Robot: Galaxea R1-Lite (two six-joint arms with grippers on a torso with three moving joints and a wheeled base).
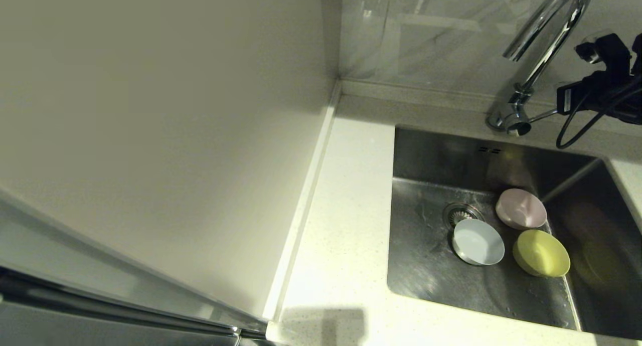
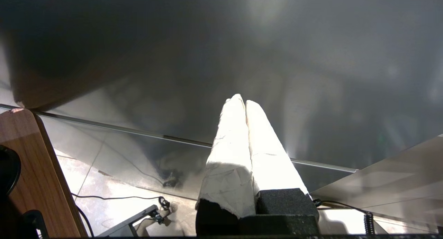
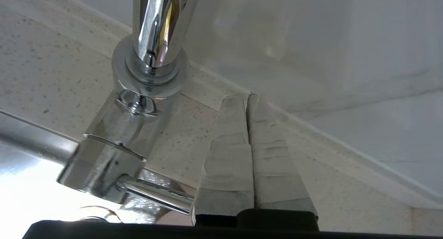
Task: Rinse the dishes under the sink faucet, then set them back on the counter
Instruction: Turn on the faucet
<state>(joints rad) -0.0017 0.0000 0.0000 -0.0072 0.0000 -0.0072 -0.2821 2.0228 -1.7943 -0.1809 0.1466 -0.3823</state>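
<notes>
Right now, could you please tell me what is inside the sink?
Inside the sink sit three bowls: the pink bowl, the blue-white bowl and the yellow-green bowl. The drain shows, partly covered by the blue-white bowl. What lies beneath the bowls is hidden.

The rectangular brushed steel sink (image 1: 431, 266) is set into the white speckled stone counter (image 1: 346, 225), which runs along its left side and behind it. The plain cream wall panel (image 1: 165, 135) stands left of the counter. Three small round shallow bowls lie on the sink floor, close together. The pale blue-white bowl (image 1: 478, 242) lies just in front of the round strainer drain (image 1: 460, 214) and partly over it. The pale pink bowl (image 1: 521, 208) lies right of the drain. The yellow-green bowl (image 1: 541, 252) lies in front of the pink one, right of the blue-white one. The tall chrome gooseneck faucet (image 1: 531, 70) stands on the counter behind the sink, its thin side lever (image 1: 542, 116) pointing right. The right gripper (image 3: 248, 97) is just beside the faucet base, over the counter next to the lever.
</notes>
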